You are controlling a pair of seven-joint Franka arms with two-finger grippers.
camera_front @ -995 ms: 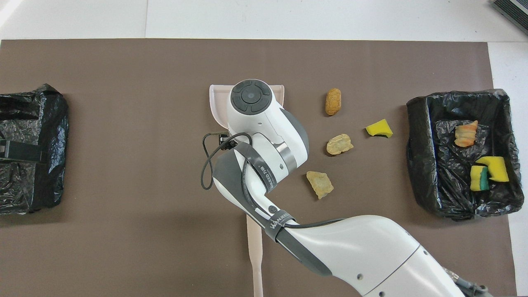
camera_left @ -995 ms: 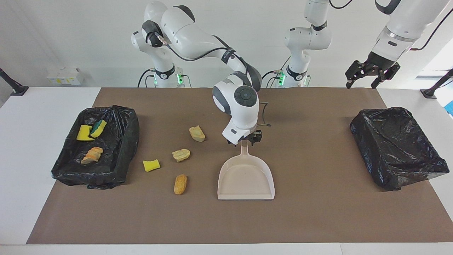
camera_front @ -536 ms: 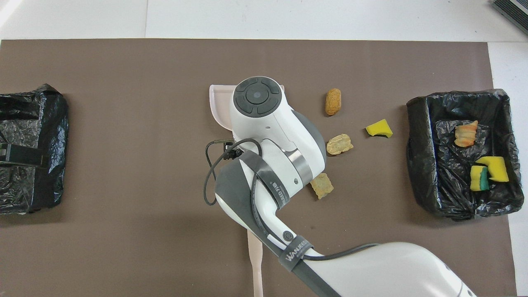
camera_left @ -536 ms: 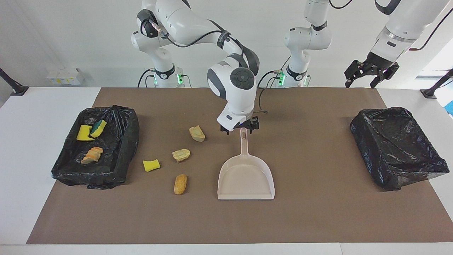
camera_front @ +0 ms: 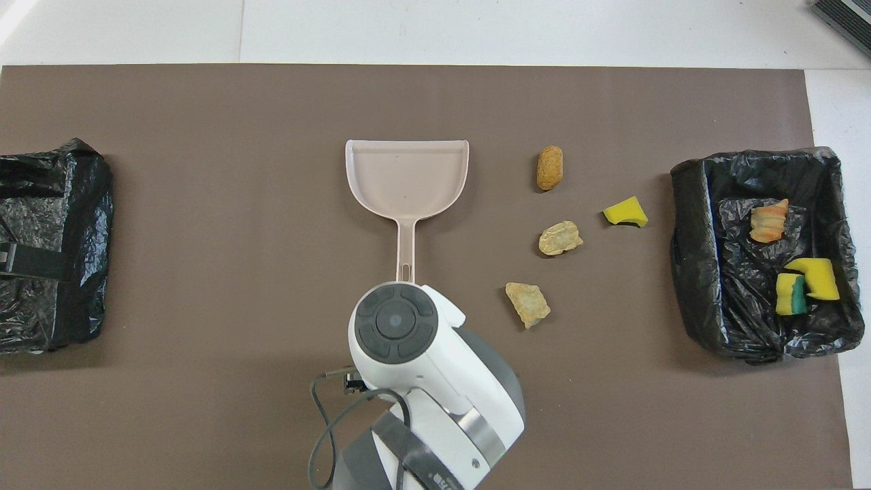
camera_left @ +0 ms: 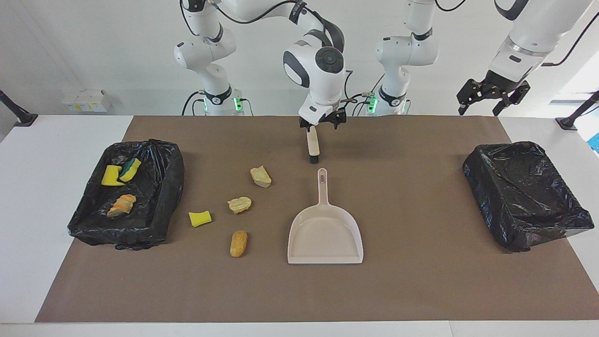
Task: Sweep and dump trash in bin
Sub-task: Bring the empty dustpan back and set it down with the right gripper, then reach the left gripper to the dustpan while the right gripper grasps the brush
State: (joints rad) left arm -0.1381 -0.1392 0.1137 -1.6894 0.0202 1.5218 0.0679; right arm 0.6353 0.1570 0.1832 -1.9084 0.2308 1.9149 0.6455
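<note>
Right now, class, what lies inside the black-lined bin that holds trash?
Inside the bin: two yellow sponge pieces, one green-backed, and an orange-brown lump. The liner's folds may hide more.

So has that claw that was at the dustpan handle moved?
Yes. The right claw has risen and pulled back toward the robots; the dustpan lies flat on the mat, and the claw now hangs over the brush, nearer the robots than the handle.

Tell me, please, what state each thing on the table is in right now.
Dustpan: flat on the mat, empty.
Brush: lying on the mat, not held.
Right hand: open, over the brush.
Left hand: open, raised, waiting.
Bin at the right arm's end: holds three scraps.
Bin at the left arm's end: looks empty.
Loose scraps: four, unswept on the mat.
</note>
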